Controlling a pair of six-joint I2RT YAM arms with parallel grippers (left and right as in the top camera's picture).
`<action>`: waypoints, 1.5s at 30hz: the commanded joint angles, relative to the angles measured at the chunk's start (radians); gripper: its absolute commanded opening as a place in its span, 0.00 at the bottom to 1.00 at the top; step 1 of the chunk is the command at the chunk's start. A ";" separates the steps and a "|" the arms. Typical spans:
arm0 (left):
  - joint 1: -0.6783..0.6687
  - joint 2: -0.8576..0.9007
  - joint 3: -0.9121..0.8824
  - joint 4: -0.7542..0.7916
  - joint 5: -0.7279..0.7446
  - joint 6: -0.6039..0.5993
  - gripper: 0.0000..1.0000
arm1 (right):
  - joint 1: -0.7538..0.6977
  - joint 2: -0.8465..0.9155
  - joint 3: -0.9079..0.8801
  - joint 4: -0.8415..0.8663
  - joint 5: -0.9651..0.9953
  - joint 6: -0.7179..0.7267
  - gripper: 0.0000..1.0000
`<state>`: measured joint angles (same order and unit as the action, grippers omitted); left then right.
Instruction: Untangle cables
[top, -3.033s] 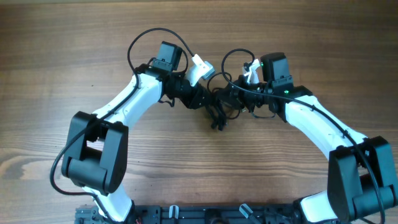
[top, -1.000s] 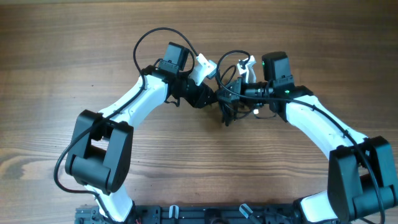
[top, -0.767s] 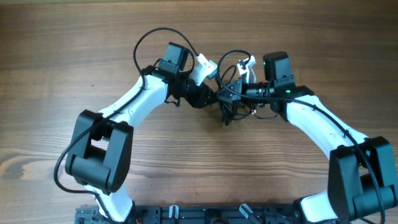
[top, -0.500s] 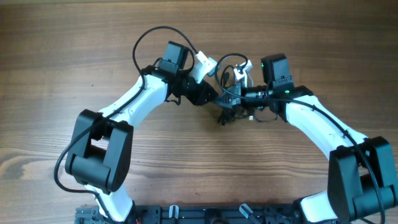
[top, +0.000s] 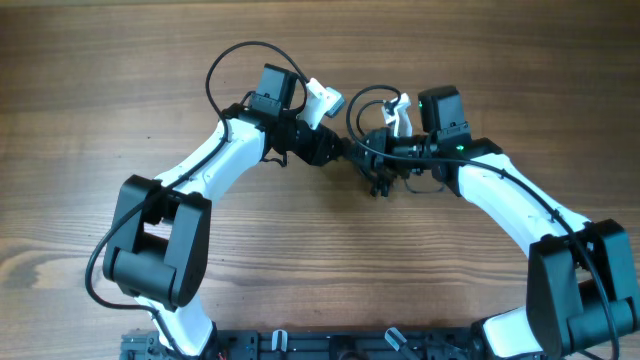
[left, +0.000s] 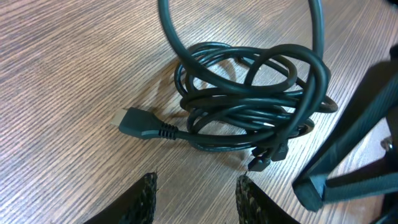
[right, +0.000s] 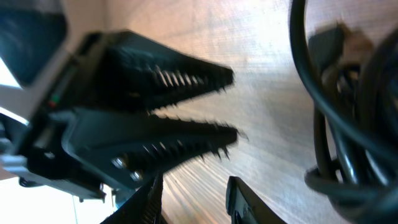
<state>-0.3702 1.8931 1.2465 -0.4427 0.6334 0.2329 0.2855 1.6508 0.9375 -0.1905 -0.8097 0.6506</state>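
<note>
The cables (left: 249, 106) lie in one knotted coil on the desk (left: 56, 68), nothing freed yet; my left tool (left: 194, 193) and right tool (right: 189, 196) are both spread, holding nothing.

From the right wrist we see the thin black coiled cables (right: 348, 186), right of the right gripper (right: 194, 183), blurred and cropped; overhead, between it and the left gripper (top: 342, 150), strands are too small to trace.
</note>
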 joint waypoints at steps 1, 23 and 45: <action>0.003 0.015 -0.003 0.002 -0.004 -0.011 0.44 | -0.005 -0.005 0.003 0.033 0.016 0.032 0.36; 0.022 0.014 -0.003 0.063 -0.005 -0.182 0.44 | -0.122 -0.169 0.063 -0.206 0.118 -0.101 0.48; -0.004 0.015 -0.003 0.084 -0.115 -0.279 0.45 | 0.029 -0.059 0.049 -0.202 0.486 0.003 0.28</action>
<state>-0.3733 1.8946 1.2465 -0.3580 0.5354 -0.0399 0.3099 1.5623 0.9825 -0.4026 -0.4343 0.6296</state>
